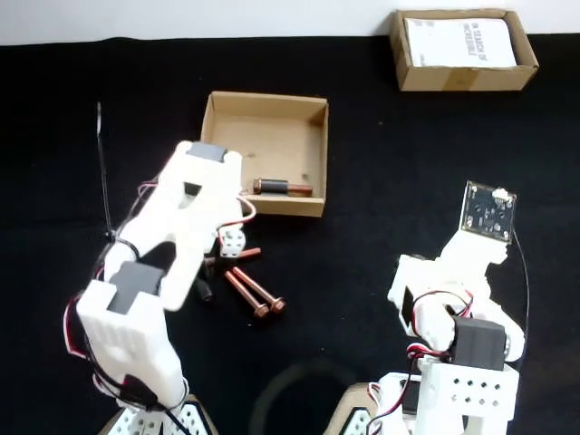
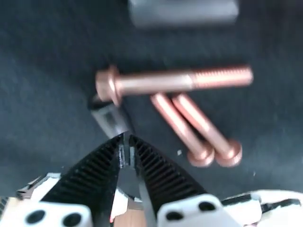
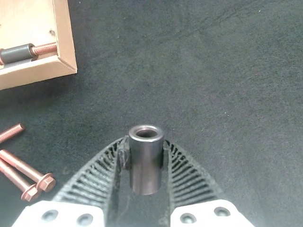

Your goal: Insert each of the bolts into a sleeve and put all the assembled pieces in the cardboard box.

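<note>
Three copper bolts lie on the black table: one crosswise [image 2: 175, 81] [image 1: 240, 255] and a pair side by side [image 2: 189, 127] [image 1: 256, 292]. A dark sleeve [image 2: 110, 118] lies just beyond my left gripper [image 2: 127, 141], which is shut with nothing between its fingers, low over the table. Another grey sleeve [image 2: 182, 9] lies farther off. My right gripper [image 3: 146, 142] is shut on an upright grey sleeve [image 3: 146, 163], held above bare table. The cardboard box [image 1: 227, 145] [image 3: 64, 42] holds one assembled bolt and sleeve [image 1: 281, 188] [image 3: 23, 52].
A second cardboard box [image 1: 403, 68] with a printed sheet stands at the far right corner. My left arm [image 1: 195, 208] reaches over the space between the box and the bolts. My right arm [image 1: 453, 290] is folded back near the front edge.
</note>
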Controlling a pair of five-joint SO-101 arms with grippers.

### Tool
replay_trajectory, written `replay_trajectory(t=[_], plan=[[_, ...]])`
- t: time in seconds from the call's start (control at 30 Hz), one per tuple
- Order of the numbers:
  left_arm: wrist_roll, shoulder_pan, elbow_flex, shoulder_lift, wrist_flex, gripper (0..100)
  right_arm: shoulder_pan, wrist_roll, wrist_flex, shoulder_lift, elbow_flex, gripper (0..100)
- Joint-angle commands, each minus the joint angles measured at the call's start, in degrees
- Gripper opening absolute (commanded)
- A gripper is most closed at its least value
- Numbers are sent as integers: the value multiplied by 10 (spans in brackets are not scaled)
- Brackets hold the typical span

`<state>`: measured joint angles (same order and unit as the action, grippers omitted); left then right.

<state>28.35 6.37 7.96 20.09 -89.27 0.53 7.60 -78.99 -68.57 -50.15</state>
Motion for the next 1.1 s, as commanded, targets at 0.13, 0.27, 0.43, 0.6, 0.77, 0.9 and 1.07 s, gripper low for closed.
replay_trajectory(t=[0.13, 0.27, 0.43, 0.6, 0.77, 0.9, 1.07], plan=[[5, -21, -15, 84, 49, 8, 5, -1, 9, -8, 3, 7], [42, -40, -81, 120, 60, 8, 5, -1, 9, -8, 3, 7], [47, -65, -203, 160, 58, 8, 4, -1, 9, -8, 3, 7], [84, -82, -294, 188, 55, 8, 5, -1, 9, -8, 2, 7], [94, -79, -336, 196, 55, 8, 5, -2, 9, -8, 2, 7], [94, -58, -342, 190, 23, 8, 5, -3, 9, -8, 0, 7], [95, 7, -378, 190, -105, 8, 4, -4, 10, -8, 0, 7]])
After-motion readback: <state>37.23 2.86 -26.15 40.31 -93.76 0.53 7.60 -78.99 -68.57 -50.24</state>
